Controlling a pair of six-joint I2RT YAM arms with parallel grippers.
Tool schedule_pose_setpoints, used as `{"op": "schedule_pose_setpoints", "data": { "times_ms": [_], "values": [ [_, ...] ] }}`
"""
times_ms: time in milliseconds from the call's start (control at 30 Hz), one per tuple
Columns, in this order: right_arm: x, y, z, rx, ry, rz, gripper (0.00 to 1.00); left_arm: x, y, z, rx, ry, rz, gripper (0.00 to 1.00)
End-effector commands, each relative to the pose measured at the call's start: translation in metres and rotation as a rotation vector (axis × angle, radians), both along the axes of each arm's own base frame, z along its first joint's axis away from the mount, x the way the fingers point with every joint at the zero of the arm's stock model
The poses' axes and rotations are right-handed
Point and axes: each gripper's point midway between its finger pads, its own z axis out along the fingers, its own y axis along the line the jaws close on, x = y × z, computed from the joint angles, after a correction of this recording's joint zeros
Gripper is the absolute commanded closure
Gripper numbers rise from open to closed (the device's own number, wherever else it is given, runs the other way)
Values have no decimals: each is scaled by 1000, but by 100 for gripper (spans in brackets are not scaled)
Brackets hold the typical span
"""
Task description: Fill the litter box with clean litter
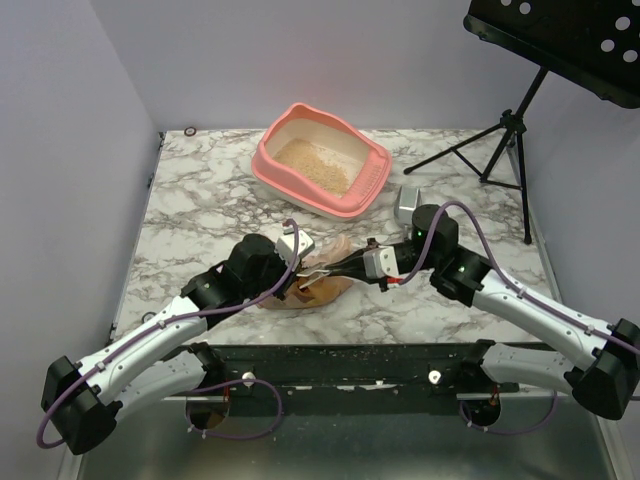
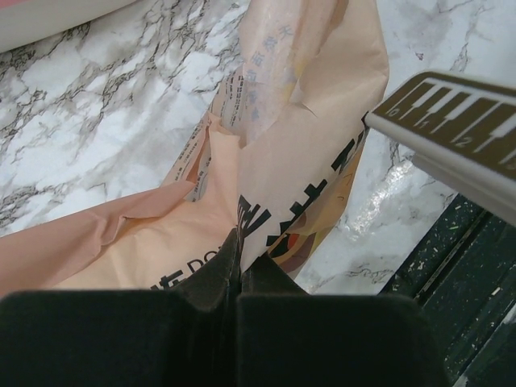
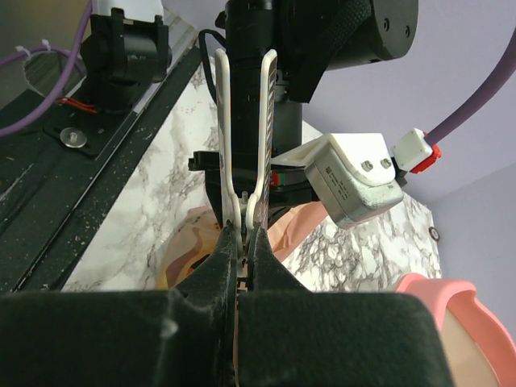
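Marble table (image 1: 200, 215) carries everything. Pink box (image 1: 300, 197) sits at the far centre, w/ a thin patch of beige litter (image 1: 312, 168) on its floor; most of the cream inner wall is bare, so the fill looks only begun.

Peach printed bag (image 1: 338, 250) lies slumped near the front edge, well apart from the box, between both arms.

L claw (image 2: 240, 242) is pressed together on a crease of the bag's film. R claw (image 3: 242, 234) is pressed together too, pinching the end of a white clip (image 3: 223, 121) w/ scale marks along it. Whether that clip bites the bag can't be told.

Handling, as a judgement:
- Bag is soft, crinkly, prob. slippery film. It folds and sags rather than holding shape, and the weight will shift as the grains run.
- Litter is loose and fine, so it pours fast and scatters.
- Best hold is a bunched fold near the mouth plus a second grip low down, so the bag tips w/o tearing.
- Mouth should be over the box before tilting, or grains hit the table.
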Motion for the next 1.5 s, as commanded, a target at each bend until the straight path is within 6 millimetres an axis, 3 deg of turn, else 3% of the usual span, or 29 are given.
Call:
{"op": "schedule_pose_setpoints", "data": {
  "times_ms": [0, 267, 700, 867, 1133, 1467],
  "values": [
    [-2, 7, 2, 33, -45, 46, 100, 9, -19, 45, -162, -60, 5, 100],
    [4, 10, -3, 27, -49, 27, 100, 7, -15, 39, -188, -10, 66, 100],
    [17, 11, -34, -53, 4, -38, 100, -1, -9, 35, -232, 5, 92, 100],
    [18, 5, -41, -106, 53, -63, 100, 0, -2, 28, -207, 5, 119, 100],
    [29, -19, -69, -330, 162, -187, 100, 4, 3, 25, -178, -2, 147, 100],
    [43, -28, -62, -439, 167, -271, 100, 4, 4, 25, -168, -7, 138, 100]
  ]
}}
